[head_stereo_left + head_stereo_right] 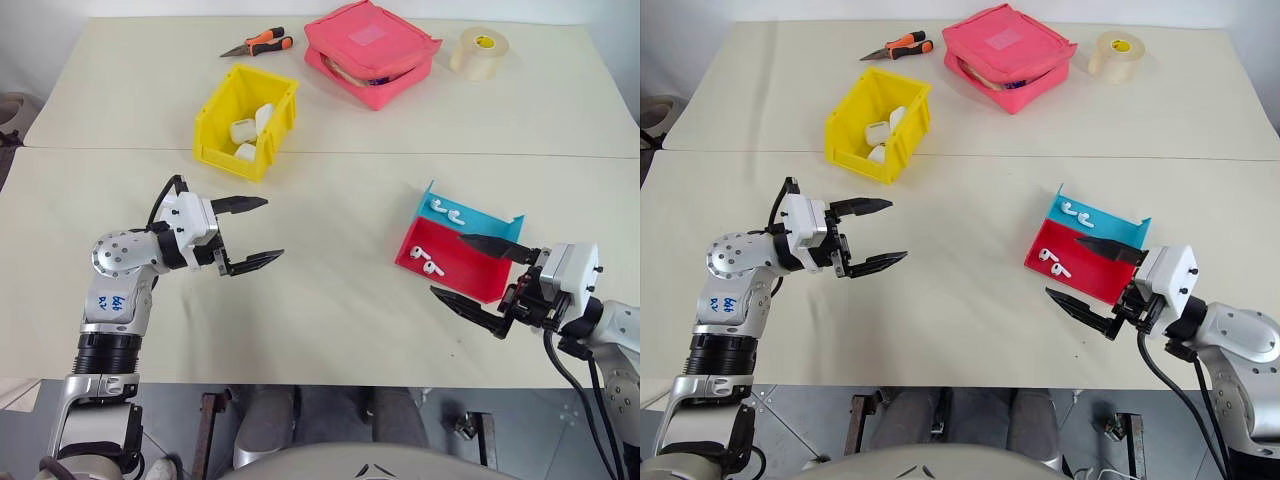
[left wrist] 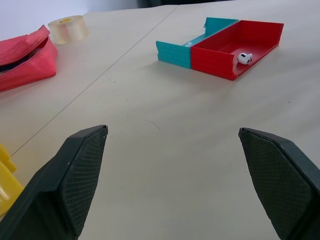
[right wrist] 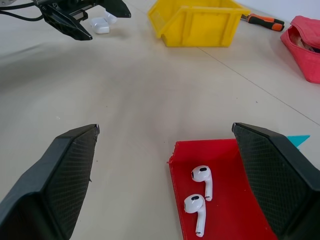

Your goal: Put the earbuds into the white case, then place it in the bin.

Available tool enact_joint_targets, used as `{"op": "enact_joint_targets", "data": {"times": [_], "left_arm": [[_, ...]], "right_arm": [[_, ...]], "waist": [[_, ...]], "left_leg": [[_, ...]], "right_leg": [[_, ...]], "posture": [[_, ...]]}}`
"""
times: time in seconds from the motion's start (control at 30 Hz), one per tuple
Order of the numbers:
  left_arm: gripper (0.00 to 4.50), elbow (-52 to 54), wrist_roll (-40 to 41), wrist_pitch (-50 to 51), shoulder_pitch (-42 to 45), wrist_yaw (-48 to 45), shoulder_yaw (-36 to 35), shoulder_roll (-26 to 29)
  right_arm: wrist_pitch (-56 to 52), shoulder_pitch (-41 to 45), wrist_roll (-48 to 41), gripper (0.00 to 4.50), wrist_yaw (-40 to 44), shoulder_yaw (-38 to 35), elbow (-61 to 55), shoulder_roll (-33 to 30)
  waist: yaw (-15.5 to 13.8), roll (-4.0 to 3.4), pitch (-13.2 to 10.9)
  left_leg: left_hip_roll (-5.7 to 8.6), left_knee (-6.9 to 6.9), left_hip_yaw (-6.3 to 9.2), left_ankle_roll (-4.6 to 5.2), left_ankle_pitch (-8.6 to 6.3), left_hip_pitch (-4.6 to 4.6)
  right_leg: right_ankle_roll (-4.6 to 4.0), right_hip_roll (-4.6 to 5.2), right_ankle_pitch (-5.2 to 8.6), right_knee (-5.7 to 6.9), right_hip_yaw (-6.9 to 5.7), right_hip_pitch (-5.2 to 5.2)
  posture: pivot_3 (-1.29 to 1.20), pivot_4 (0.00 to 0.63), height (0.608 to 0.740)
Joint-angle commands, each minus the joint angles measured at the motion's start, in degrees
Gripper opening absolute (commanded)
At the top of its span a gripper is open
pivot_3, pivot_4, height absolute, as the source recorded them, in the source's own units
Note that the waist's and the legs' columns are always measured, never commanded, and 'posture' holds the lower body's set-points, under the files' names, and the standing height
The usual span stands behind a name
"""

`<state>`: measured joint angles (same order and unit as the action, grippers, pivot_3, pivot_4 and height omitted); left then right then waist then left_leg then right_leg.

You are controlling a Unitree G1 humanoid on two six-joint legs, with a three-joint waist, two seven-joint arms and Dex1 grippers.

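Note:
Two earbuds (image 3: 202,182) lie side by side in the red half of a shallow red and blue tray (image 1: 476,278), and another pair of earbuds (image 1: 447,211) lies in its blue half. The yellow bin (image 1: 213,125) stands at the far left of the table with three white cases (image 1: 243,130) inside. My left gripper (image 1: 245,233) hovers open and empty over bare table in front of the bin, pointing toward the tray. At the tray's near edge, my right gripper (image 1: 449,266) is open and empty, one finger above the red half.
A pink zip pouch (image 1: 370,50) lies behind the bin, with a tape roll (image 1: 479,52) to its right and orange-handled pliers (image 1: 260,43) to its left. A seam (image 1: 400,153) between two tabletops runs across behind the tray.

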<state>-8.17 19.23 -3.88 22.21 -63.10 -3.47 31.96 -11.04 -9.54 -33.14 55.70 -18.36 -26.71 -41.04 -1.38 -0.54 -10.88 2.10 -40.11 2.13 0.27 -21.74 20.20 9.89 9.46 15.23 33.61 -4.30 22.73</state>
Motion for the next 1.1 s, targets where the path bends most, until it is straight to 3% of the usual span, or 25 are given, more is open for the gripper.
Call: {"op": "enact_joint_targets", "data": {"times": [0.03,0.43,0.6,0.9,1.1], "left_arm": [[4.47,0.28,-0.2,-2.17,-0.17,1.04,-1.64,1.03],[4.47,3.59,2.11,1.46,-0.76,1.86,-1.94,1.59],[4.47,6.38,0.9,3.42,-2.66,7.8,-4.16,1.57],[4.47,20.48,1.51,12.8,-20.96,27.91,-17.86,-0.89],[4.47,34.63,3.28,25.45,-34.3,43.29,-27.12,-7.97]], "right_arm": [[1.19,0.57,-0.51,4.5,0.64,-0.68,-0.47,-0.23],[0.63,1.66,-0.36,4.5,1.84,-0.29,0.24,-0.47],[1.65,4.4,-0.94,4.5,2.87,1.38,1.07,0.54],[0.94,14.15,-1.96,4.5,3.15,11.72,0.05,5.41],[4.84,18.78,-0.28,4.5,5.05,15.87,0.81,8.27]], "waist": [[0.0,0.0,0.0],[-0.01,0.0,0.0],[0.11,0.0,0.0],[1.29,0.0,0.0],[0.67,0.03,0.0]], "left_leg": [[0.0,0.0,0.0,0.0,0.0,0.0],[0.0,0.0,0.01,0.0,0.0,0.0],[-0.01,0.0,0.01,0.0,0.0,0.0],[-0.09,0.06,0.5,-0.03,-0.02,-0.03],[-0.05,0.04,0.58,-0.04,-0.06,-0.03]], "right_leg": [[0.0,0.0,0.0,0.0,0.0,0.0],[0.0,0.0,0.0,0.0,0.0,0.0],[0.0,0.0,0.0,0.0,0.0,0.0],[-0.03,-0.02,0.02,-0.03,0.04,0.04],[-0.03,0.03,0.02,-0.03,0.08,0.03]], "posture": [[0.0,0.15,0.74],[0.0,0.15,0.74],[0.0,0.15,0.74],[0.0,0.15,0.74],[0.0,0.15,0.74]]}}
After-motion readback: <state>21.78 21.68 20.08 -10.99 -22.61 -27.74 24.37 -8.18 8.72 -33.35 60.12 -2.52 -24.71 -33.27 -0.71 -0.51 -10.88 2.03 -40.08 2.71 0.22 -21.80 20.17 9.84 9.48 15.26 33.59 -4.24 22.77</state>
